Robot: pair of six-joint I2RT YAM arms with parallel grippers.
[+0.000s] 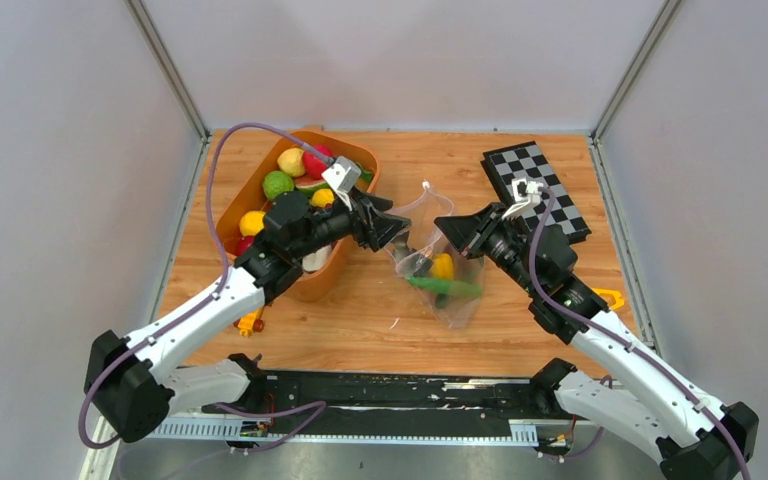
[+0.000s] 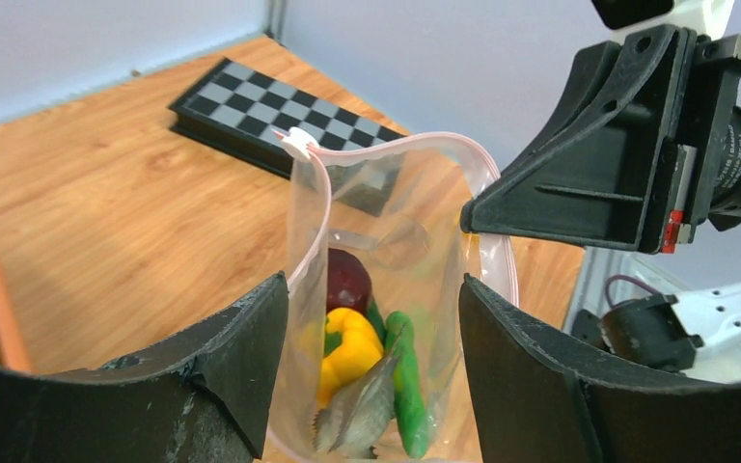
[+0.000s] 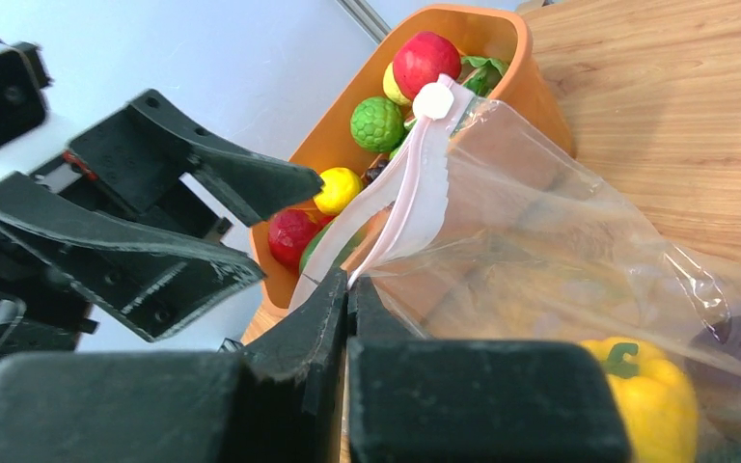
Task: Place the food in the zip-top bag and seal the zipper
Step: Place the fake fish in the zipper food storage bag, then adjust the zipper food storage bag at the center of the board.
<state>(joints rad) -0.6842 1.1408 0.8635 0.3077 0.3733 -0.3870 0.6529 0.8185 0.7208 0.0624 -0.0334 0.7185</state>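
The clear zip-top bag (image 1: pixel 460 306) hangs above the table between both arms with its mouth held open. Inside lie a yellow pepper (image 2: pixel 352 349), a green cucumber (image 2: pixel 408 391), a dark purple piece (image 2: pixel 347 278) and a grey leafy piece (image 2: pixel 362 417). My right gripper (image 3: pixel 350 286) is shut on the pinkish zipper (image 3: pixel 397 193) at the mouth's right side. My left gripper (image 2: pixel 371 371) is open, its fingers (image 2: pixel 241 362) pointing level at the mouth from the left, with nothing between them. In the top view the left gripper (image 1: pixel 398 230) faces the right gripper (image 1: pixel 443 226) across the bag.
An orange tub (image 1: pixel 345 265) with several toy fruits stands at the left, beside my left arm. A checkerboard (image 1: pixel 535 190) lies at the back right. A yellow toy car (image 1: pixel 250 322) sits near the tub's front. A yellow object (image 1: pixel 610 297) lies by the right arm.
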